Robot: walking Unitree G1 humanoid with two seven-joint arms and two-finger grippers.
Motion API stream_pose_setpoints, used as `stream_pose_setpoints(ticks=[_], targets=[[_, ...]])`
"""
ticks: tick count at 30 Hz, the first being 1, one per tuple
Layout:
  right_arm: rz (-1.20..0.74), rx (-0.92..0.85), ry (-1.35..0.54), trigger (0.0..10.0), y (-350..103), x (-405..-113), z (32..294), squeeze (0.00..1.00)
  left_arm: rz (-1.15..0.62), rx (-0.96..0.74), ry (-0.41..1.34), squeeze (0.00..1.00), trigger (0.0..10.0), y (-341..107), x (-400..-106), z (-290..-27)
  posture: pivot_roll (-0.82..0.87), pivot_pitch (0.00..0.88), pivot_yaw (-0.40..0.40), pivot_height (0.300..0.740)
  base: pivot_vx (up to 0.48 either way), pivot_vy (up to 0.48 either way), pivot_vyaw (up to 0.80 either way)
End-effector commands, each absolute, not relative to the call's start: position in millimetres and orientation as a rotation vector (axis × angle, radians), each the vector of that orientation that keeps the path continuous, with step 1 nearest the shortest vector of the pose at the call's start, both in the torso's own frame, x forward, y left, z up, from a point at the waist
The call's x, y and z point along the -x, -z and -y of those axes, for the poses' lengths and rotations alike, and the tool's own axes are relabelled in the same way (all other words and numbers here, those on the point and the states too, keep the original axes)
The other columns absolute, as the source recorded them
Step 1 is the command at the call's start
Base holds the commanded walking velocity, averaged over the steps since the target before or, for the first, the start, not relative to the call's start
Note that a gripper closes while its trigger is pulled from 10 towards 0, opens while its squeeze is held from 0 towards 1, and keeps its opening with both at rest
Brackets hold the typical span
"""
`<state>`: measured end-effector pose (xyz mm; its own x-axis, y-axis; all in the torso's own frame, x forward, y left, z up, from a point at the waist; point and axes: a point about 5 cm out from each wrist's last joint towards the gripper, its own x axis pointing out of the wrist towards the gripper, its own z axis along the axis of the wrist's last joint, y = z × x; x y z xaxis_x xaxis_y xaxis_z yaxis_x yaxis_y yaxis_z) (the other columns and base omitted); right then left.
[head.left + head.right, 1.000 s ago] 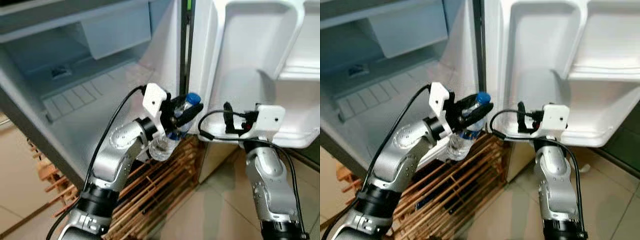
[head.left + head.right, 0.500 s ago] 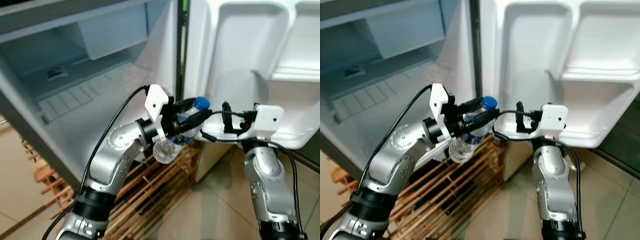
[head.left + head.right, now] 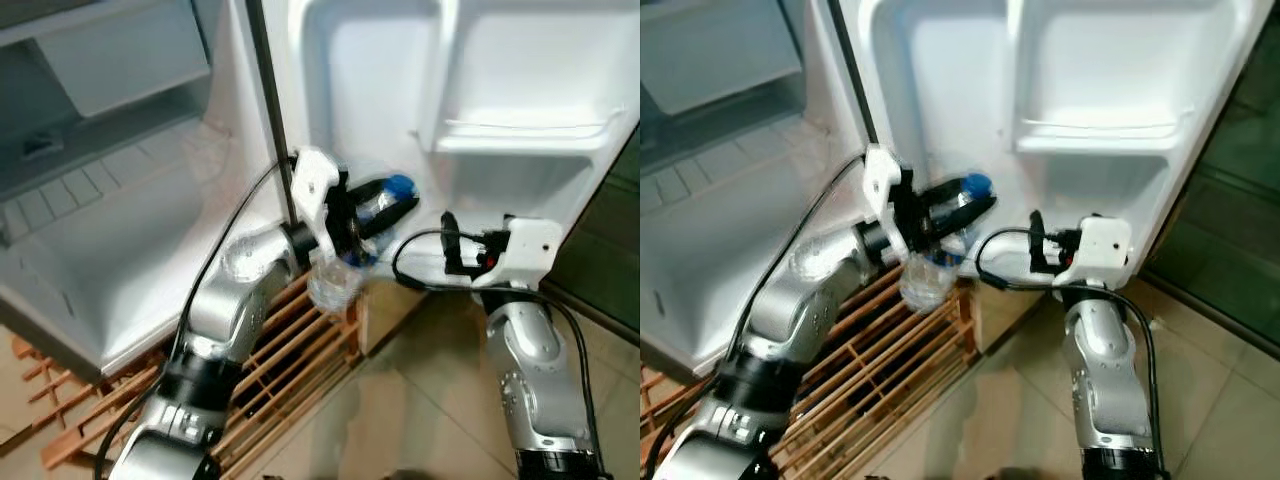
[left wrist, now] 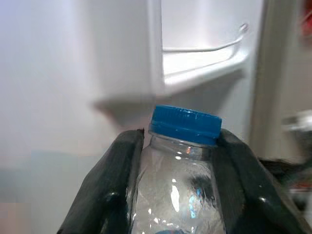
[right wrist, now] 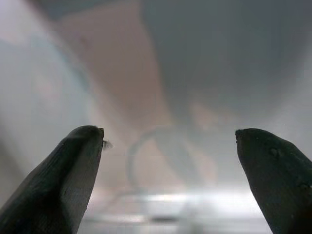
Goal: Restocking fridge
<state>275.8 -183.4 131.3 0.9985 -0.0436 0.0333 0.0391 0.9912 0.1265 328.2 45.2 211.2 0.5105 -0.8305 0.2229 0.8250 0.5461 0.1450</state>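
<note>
The left gripper (image 3: 385, 205) is clamped on a clear plastic water bottle with a blue screw cap (image 4: 181, 195). In the left wrist view its two black fingers (image 4: 109, 195) press the bottle's neck from both sides just under the cap. In the head views the bottle is tilted, cap end pointing at the white inner face of the open fridge door (image 3: 370, 90), base hanging lower toward the robot. It hangs in the air in front of the door's lower part, touching neither shelf nor door that I can see.

The white moulded door shelf with a thin wire rail (image 3: 525, 135) sits above and to the right of the bottle. The cap is near the door liner, below that shelf.

The right gripper (image 3: 1037, 245) is held up just to the right of the bottle, close to the door's bottom edge. The right wrist view shows its black fingertips (image 5: 61, 185) spread well apart with nothing between them; the background there is blurred.

The white fridge interior with a ribbed floor (image 3: 110, 210) lies open to the left. A slatted wooden pallet (image 3: 270, 370) lies on the tiled beige floor (image 3: 420, 400) under the fridge.
</note>
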Motion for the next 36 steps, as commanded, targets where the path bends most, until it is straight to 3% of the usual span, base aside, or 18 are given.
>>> stream_pose_setpoints(ticks=[1, 5, 12, 22, 32, 36], targets=[[0.051, -0.112, -0.039, 10.0, -140.5, -274.1, 172.1, 0.28, 0.363, -0.109, 0.991, 0.0, 10.0, -222.0, -332.4, -46.5, -0.11, 0.0, 0.112, 0.732, 0.0, 0.0, 0.0], [0.079, -0.038, -0.133, 10.0, -158.6, -264.2, 166.2, 0.27, 0.409, -0.085, 0.928, 0.0, 10.0, -236.4, -353.7, -39.1, -0.19, 0.0, 0.154, 0.732, 0.0, 0.0, 0.0], [0.101, 0.009, -0.003, 10.0, -180.0, -244.7, 199.4, 0.28, 0.449, 0.077, 0.887, 0.0, 10.0, -253.4, -375.5, -21.4, -0.37, 0.0, 0.18, 0.732, 0.0, 0.0, 0.0], [0.057, 0.027, 0.107, 10.0, -179.8, -205.8, 207.6, 0.27, 0.468, 0.234, 0.756, 0.0, 10.0, -258.2, -386.4, -24.9, -0.46, 0.084, 0.202, 0.732, 0.0, 0.0, 0.0], [0.028, 0.053, 0.118, 10.0, -184.4, -194.6, 207.1, 0.28, 0.49, 0.225, 0.628, 0.0, 10.0, -246.1, -386.6, -31.4, -0.49, 0.107, 0.165, 0.732, 0.0, 0.0, 0.0], [0.01, 0.068, 0.124, 10.0, -185.5, -191.7, 211.5, 0.27, 0.515, 0.115, 0.529, 0.0, 10.0, -229.6, -381.9, -38.3, -0.5, 0.111, 0.133, 0.732, 0.0, 0.0, 0.0]])
